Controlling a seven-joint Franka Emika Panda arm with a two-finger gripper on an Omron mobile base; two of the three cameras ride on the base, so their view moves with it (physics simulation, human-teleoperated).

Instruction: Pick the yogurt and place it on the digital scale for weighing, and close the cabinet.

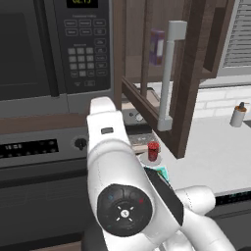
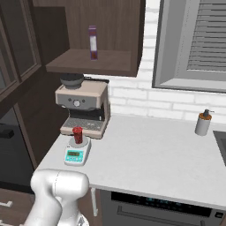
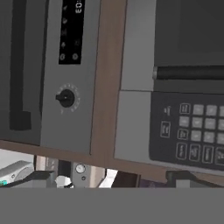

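Small red cylindrical yogurt cup (image 2: 78, 135) stood on white teal-fronted digital scale (image 2: 76, 155); dark brown cabinet door (image 1: 188, 73) ajar; claw state indeterminable.

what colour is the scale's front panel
Teal, with a small display, on the scale; the yogurt sits on its plate. Clearest in the right base view.

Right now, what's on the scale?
The yogurt stands upright on the scale plate. In the left base view, the arm covers most of the scale.

arm (image 1: 122, 166): glossy white shells | dark round joint cap | black seam
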